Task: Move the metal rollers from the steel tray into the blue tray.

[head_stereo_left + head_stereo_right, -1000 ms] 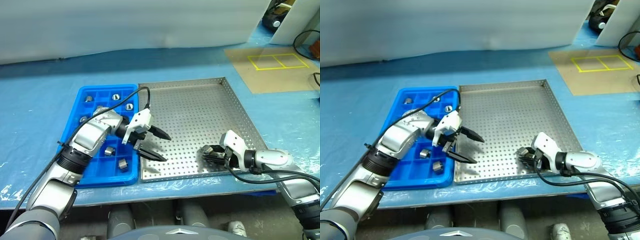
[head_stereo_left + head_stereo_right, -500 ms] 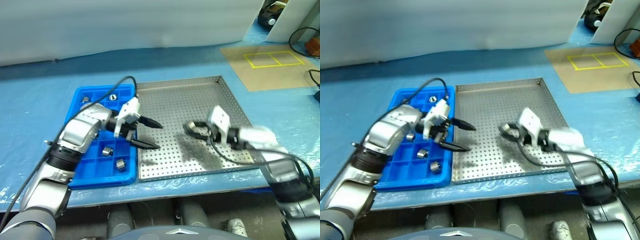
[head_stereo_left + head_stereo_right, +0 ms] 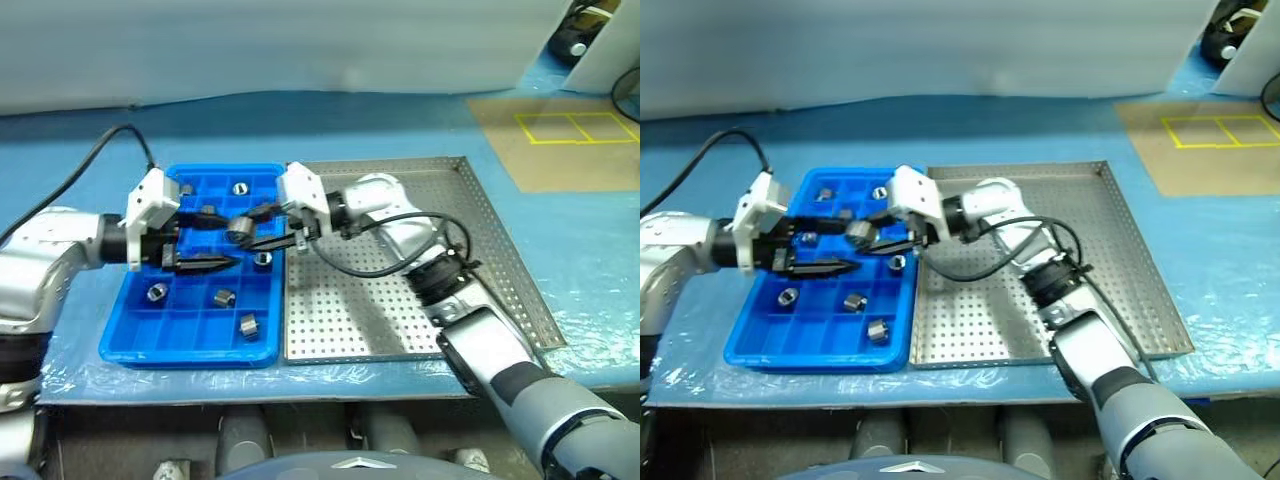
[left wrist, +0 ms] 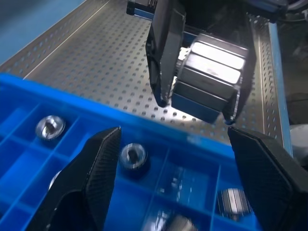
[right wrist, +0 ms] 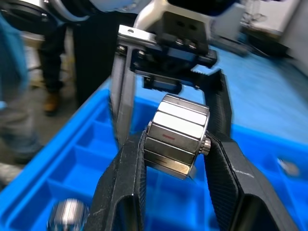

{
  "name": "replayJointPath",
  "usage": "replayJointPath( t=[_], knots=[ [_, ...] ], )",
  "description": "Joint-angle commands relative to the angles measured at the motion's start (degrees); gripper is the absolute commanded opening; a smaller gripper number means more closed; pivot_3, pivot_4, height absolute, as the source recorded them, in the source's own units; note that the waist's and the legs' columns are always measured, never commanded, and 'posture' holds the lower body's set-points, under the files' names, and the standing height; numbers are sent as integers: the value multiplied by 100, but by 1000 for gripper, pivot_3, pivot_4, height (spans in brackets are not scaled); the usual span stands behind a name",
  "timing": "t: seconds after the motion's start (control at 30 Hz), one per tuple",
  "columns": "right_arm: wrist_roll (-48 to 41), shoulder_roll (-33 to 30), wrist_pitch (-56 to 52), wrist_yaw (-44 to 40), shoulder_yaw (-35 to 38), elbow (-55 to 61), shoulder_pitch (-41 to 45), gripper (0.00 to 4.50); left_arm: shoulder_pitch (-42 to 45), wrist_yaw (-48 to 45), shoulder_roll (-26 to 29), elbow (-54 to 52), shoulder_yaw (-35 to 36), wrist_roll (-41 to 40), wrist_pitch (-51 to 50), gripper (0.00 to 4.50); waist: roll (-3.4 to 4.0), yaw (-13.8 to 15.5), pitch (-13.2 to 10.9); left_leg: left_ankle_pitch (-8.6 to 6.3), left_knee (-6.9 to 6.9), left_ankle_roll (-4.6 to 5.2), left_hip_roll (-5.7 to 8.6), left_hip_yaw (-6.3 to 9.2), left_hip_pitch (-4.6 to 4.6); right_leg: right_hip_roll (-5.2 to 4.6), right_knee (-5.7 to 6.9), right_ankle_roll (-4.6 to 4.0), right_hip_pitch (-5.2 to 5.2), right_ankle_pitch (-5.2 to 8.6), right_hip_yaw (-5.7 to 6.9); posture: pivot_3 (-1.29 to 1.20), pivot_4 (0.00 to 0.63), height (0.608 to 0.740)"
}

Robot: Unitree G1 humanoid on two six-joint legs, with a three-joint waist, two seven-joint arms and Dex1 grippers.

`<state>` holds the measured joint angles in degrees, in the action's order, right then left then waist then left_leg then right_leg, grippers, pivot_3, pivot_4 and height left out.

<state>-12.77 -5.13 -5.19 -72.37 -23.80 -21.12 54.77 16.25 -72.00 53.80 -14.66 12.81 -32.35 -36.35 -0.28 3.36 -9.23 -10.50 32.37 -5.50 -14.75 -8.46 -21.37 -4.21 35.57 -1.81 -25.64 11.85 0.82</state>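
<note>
Right wrist view: right hand [image 5: 175, 159] grips roller [image 5: 177, 134]; left hand [image 4: 173, 159] open.

A: Blue tray [image 3: 190, 340]: bright blue, grid of square cells. Rollers inside it [image 3: 222, 297]: silver-grey, dark centre holes.

B: Steel tray [image 3: 400, 300], beside the blue tray: dull silver, floor dotted with tiny holes. Table cover [image 3: 60, 150] around it: light blue. Beyond it, tan board [image 3: 560, 150], yellow lines.

Steel tray [image 3: 400, 290]: dull silver perforated metal, showing matt. Blue tray [image 3: 190, 340]: smooth glossy plastic. Metal rollers [image 3: 222, 297]: shiny faceted metal, reflecting light. Table covering [image 3: 80, 150]: blue plastic film, wrinkling and glinting at front edge.
</note>
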Motion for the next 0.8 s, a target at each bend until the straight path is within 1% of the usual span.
replayJointPath(
  t=[0.03, 0.1, 0.2, 0.33, 0.43, 0.57, 0.7, 0.8],
  knots=[
    [75, 566, 603, -318, -210, -464, 244, 1329, -518, 219, 303, -519, 939, -222, -214, 3745, 0, 110, 0, 2, -4, -3, -3, 4, -3, 0, 0, -7, -1, 4, 11, 324, 150, 740],
    [206, 886, 876, -405, -333, -775, 258, 1329, -869, 320, 414, -674, 1367, -237, -312, 3745, 0, 222, 0, 4, -12, -8, -8, 11, -7, -1, 0, -19, 0, 12, 28, 364, 150, 740],
    [337, 1201, 1185, -613, -448, -1106, 236, 1329, -1226, 417, 532, -797, 1868, -247, -417, 3745, 1, 379, -1, 6, -11, -12, -15, 16, -16, -3, 0, -23, 0, 15, 43, 404, 150, 740],
    [493, 1567, 1480, -721, -499, -1655, 274, 1329, -1730, 389, 659, -874, 2669, -148, -573, 3745, 1, 460, -1, 5, -10, -10, -19, 24, -16, -3, 4, -23, 2, 16, 47, 458, 150, 740],
    [621, 1688, 1695, -810, -540, -2079, 248, 1329, -2064, 285, 743, -961, 3208, -139, -709, 3745, 2, 525, -2, 6, -12, -13, -20, 29, -11, -1, 9, -25, 3, 17, 47, 483, 150, 740],
    [787, 1672, 1996, -607, -429, -2881, 357, 1329, -2494, 63, 868, -888, 3911, -98, -838, 3745, 7, 570, -5, 12, -13, -22, -19, 48, -17, -1, 11, -28, 4, 19, 56, 494, 150, 740],
    [726, 1557, 2021, -628, -144, -3218, 564, 1329, -2959, -41, 787, -1176, 4090, -205, -858, 3745, 7, 602, -6, 12, -14, -22, -20, 49, -20, -1, 8, -30, 4, 21, 57, 486, 150, 740],
    [852, 1494, 2217, -686, -117, -3224, 558, 1329, -2842, 137, 755, -1191, 3920, -299, -802, 3745, 10, 655, -7, 12, -14, -22, -22, 52, -21, 1, 9, -33, 4, 23, 61, 473, 150, 740]
  ],
)
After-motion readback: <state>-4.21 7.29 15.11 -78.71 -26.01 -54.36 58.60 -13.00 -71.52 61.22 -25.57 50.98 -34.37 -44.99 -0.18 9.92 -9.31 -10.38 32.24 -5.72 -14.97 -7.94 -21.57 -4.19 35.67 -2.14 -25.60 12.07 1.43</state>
